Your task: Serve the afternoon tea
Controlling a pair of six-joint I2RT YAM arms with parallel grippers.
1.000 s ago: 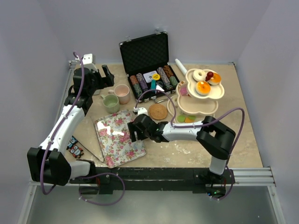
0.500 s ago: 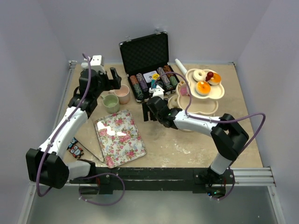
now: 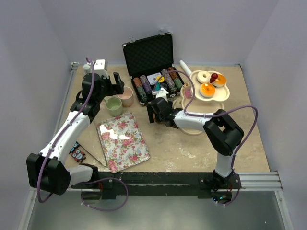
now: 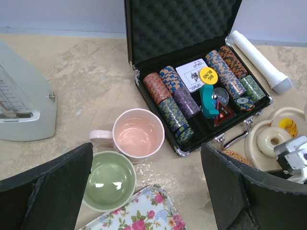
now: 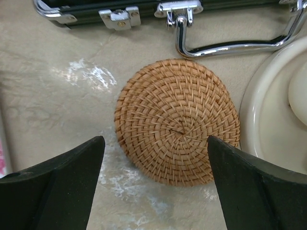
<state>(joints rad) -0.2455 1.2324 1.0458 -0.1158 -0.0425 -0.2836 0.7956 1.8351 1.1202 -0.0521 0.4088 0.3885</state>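
Up on the overhead cam, I've got the left gripper [image 3: 118,82] hanging wide open with nothing in it. The pink cup [image 3: 126,96] sits just past its tips, and the green cup [image 3: 114,106] is just beside that one, on the side nearer the arm's base. Then the right gripper [image 3: 152,114] is low over the table [image 3: 249,139], jaws spread, also empty. The cream three-tier stand [image 3: 216,109] is right next to it on the forearm side, with a donut [image 3: 204,76] and an orange-topped cake [image 3: 207,89] up on the top tier. The open poker case [image 3: 148,55] is just beyond that gripper, and the floral tray [image 3: 123,140] lies near it on the side away from the stand.

Left wrist cam: both fingers [image 4: 48,196] sit in the bottom corners, far apart, nothing pinched. Pink cup is dead ahead between them, green cup a bit closer and toward the left finger. Rows of chips [image 4: 168,103] are ahead and to the right.

Right wrist cam: fingers [image 5: 57,191] are splayed either side of a round woven coaster [image 5: 177,120] lying flat under the gap. Can't tell if they touch it. The stand's bottom rim pokes in at the right, just beside the coaster.
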